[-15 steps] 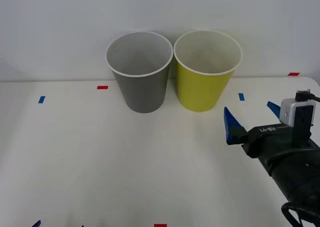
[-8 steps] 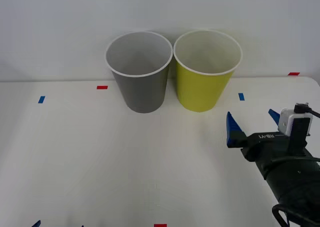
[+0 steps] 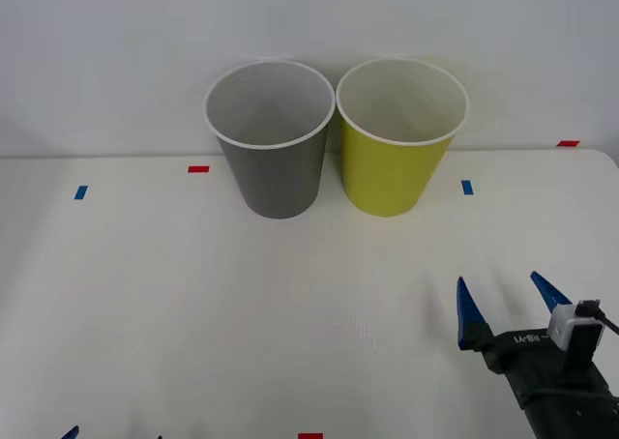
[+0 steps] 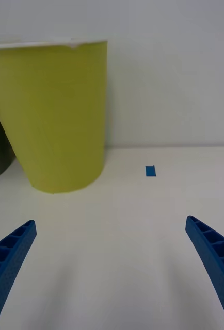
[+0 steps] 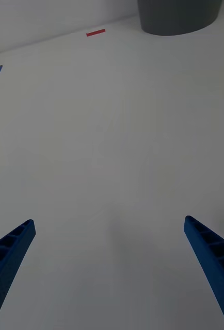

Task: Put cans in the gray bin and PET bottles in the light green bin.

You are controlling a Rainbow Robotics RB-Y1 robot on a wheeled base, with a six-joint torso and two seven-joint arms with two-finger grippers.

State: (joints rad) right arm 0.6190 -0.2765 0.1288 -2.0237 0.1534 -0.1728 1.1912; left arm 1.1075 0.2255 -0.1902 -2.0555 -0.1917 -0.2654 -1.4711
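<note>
Right hand [image 3: 503, 304] spread and empty, low over the white tabletop [image 3: 145, 294].
Swinging forward carelessly, it could topple the tall yellow-green bin [image 3: 398, 139] touching the gray bin [image 3: 274, 144].

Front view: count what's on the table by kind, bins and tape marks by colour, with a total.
Gray bin: 1
Light green bin: 1
Red tape marks: 3
Blue tape marks: 2
Total: 7

The light green bin [image 4: 55, 116] stands on the white table [image 4: 122, 247] near a blue tape mark [image 4: 150, 170]
</note>
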